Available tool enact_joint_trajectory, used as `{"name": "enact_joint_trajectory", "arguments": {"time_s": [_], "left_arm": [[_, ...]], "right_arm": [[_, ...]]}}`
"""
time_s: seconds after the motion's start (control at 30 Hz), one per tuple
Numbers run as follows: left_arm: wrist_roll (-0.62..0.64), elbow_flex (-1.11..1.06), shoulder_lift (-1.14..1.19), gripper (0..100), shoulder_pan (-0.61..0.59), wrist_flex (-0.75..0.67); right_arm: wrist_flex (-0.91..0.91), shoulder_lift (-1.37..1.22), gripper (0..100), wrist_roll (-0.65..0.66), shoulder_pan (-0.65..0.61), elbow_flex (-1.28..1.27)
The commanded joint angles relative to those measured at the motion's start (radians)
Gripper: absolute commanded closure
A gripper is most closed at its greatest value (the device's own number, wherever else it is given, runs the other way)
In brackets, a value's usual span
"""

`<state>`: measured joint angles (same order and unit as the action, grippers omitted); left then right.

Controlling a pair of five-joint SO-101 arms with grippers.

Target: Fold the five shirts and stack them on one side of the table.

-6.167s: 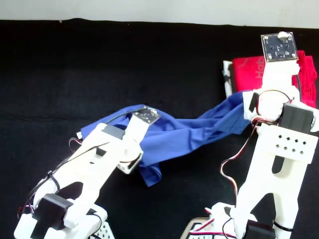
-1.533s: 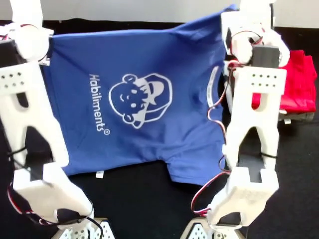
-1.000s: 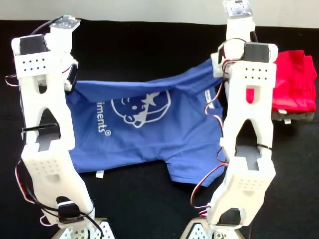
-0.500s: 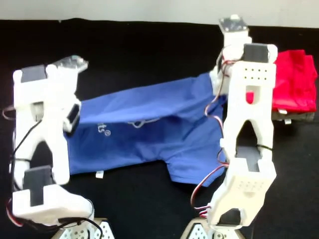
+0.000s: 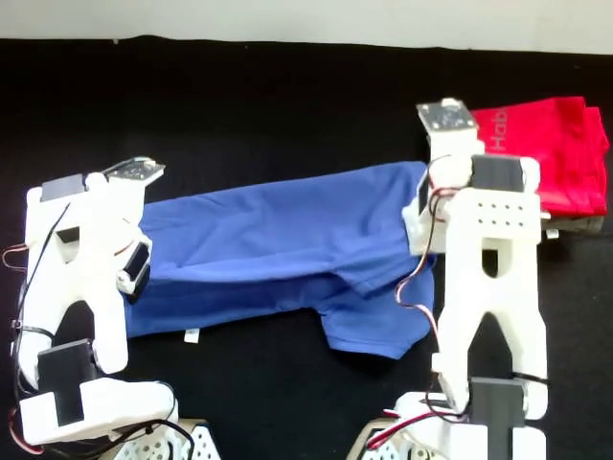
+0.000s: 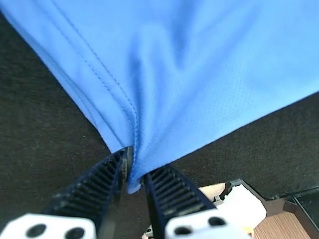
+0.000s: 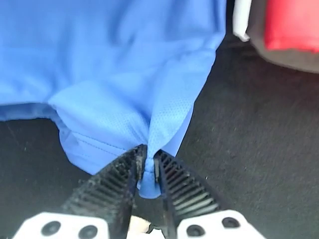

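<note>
A blue shirt lies across the middle of the black table, folded over on itself along its length, with one sleeve sticking out toward the front. My left gripper is shut on the blue shirt at its left end. Shut too is my right gripper, which pinches a fold of the blue shirt at its right end. At the back right a red folded shirt sits on top of a small stack.
The black table stretches open behind the blue shirt. A grey and a white garment edge show under the red shirt. Both arm bases stand at the front edge.
Both arms have come toward the front, laying the upper half of the blue shirt over its lower half. The printed front is now hidden inside the fold.
</note>
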<state>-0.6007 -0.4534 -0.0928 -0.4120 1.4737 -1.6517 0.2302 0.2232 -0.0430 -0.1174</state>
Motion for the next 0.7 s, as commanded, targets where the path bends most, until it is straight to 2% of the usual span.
{"name": "enact_joint_trajectory", "arguments": {"time_s": [0.0, 0.33, 0.67], "left_arm": [[-0.009, -0.001, -0.038, 99, -0.015, -0.029], [-0.009, -0.173, -0.038, 99, -0.025, -0.173], [-0.011, -0.265, -0.038, 99, -0.03, -0.249]], "right_arm": [[0.028, 0.042, 99.3, -0.002, 0.002, -0.084], [0.177, 0.051, 99.3, 0.0, 0.001, -0.364], [0.196, 0.054, 99.3, 0.037, 0.007, -0.458]]}}
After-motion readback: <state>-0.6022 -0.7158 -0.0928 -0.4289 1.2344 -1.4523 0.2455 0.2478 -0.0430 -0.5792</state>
